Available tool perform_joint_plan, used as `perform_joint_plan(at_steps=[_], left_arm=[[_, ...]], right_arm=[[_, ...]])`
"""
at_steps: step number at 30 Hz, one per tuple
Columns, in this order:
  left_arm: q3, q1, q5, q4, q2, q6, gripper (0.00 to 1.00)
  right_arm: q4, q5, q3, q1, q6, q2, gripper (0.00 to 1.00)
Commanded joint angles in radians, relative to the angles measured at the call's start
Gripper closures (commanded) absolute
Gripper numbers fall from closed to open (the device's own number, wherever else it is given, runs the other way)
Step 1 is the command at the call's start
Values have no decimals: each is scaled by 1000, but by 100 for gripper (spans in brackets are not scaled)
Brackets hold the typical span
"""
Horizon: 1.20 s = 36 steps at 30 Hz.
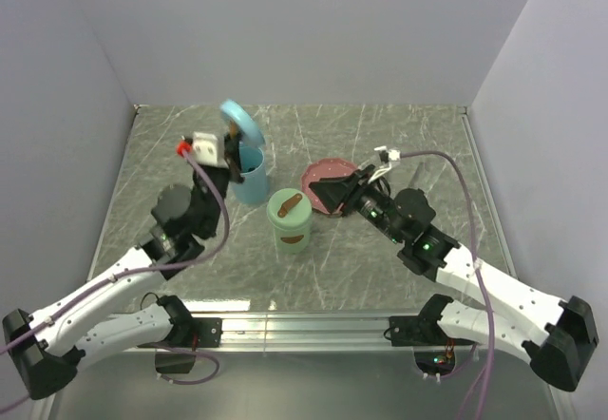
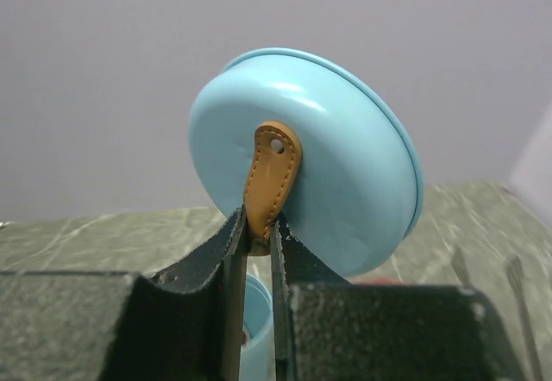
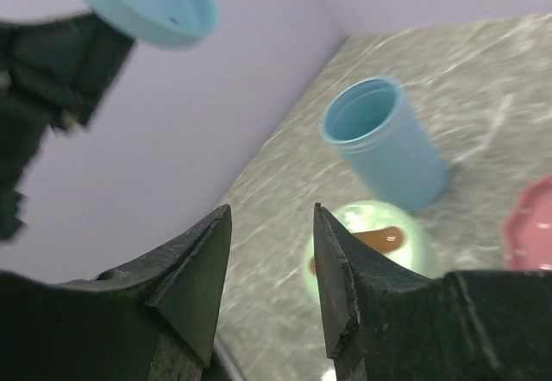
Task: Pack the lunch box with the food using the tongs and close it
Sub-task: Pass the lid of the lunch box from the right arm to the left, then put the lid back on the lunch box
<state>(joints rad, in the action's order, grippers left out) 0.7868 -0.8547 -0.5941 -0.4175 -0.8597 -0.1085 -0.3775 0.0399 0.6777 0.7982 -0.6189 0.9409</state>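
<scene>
The lunch box is a light-blue cylindrical tub, standing open at the back left. Its blue lid hangs tilted in the air just above it. My left gripper is shut on the lid's brown leather tab. My right gripper is open and holds nothing; it hovers between the pink plate and a green lidded tub. Two slim grey bars on the table at the right of the left wrist view look like the tongs. No food shows clearly.
The green tub carries a brown tab on its lid and stands in front of the blue tub. The pink plate is partly covered by my right arm. Grey walls close the table at the back and sides.
</scene>
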Motion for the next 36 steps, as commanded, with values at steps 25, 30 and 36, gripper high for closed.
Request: perform_joint_plan(at_steps=[25, 30, 36], left_arm=[[864, 390, 297, 1190, -705, 320, 100], [904, 390, 264, 1284, -760, 342, 100], [847, 390, 243, 1284, -710, 366, 100]], right_arm=[[111, -308, -236, -22, 108, -408, 49], [135, -319, -253, -21, 110, -445, 49], [147, -318, -270, -21, 105, -471, 49]])
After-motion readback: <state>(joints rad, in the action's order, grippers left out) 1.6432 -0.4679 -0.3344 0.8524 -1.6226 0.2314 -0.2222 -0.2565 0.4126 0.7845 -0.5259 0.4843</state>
